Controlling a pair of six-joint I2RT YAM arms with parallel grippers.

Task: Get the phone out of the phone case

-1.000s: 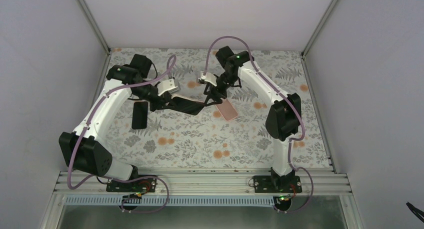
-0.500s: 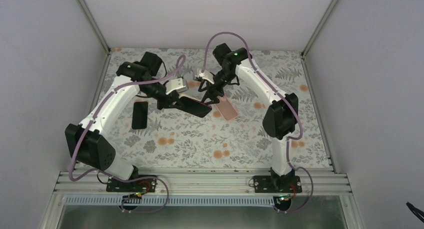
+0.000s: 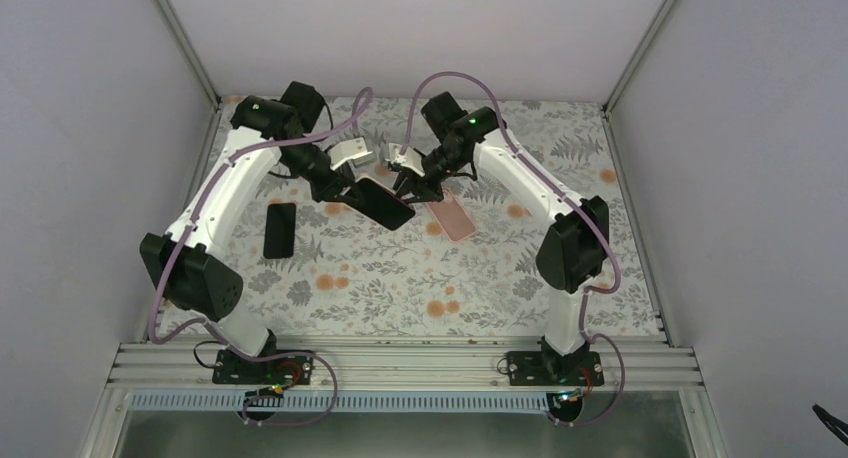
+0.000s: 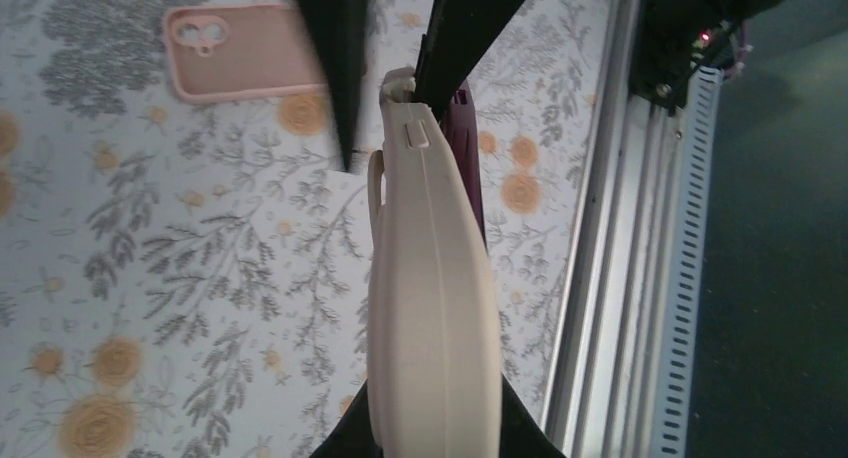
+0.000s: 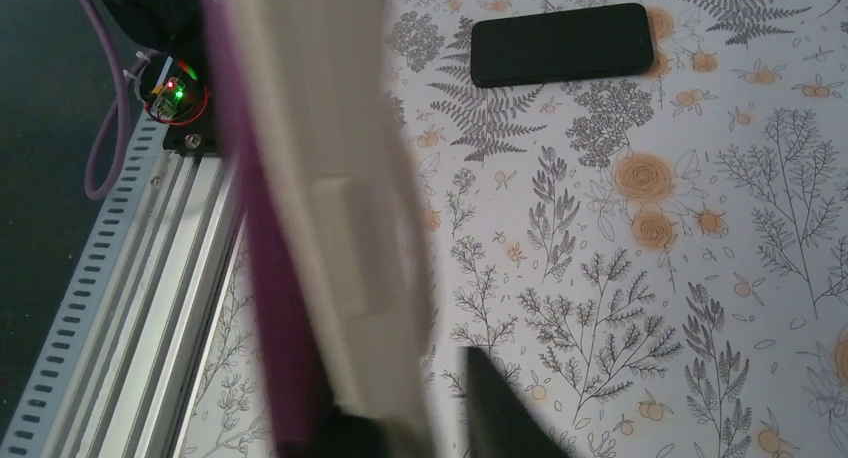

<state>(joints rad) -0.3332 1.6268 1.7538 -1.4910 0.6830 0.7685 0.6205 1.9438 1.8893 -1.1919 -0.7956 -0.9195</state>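
My left gripper is shut on the phone case and holds it tilted above the table's middle, dark screen up. In the left wrist view the cream case runs away from the left gripper, with the purple phone still seated along its edge. My right gripper sits at the phone's far end. In the right wrist view the cream case, but not the purple phone, passes between the right gripper fingers. One finger stands a small gap off the case; the other is wedged between the case and the phone.
An empty pink case lies on the floral cloth just right of the grippers, also seen as the pink case. A bare black phone lies to the left. The metal rail runs along the near edge.
The left arm has carried the cased phone up and toward the back right. The right gripper has shifted left onto the phone's end and its fingers have narrowed.
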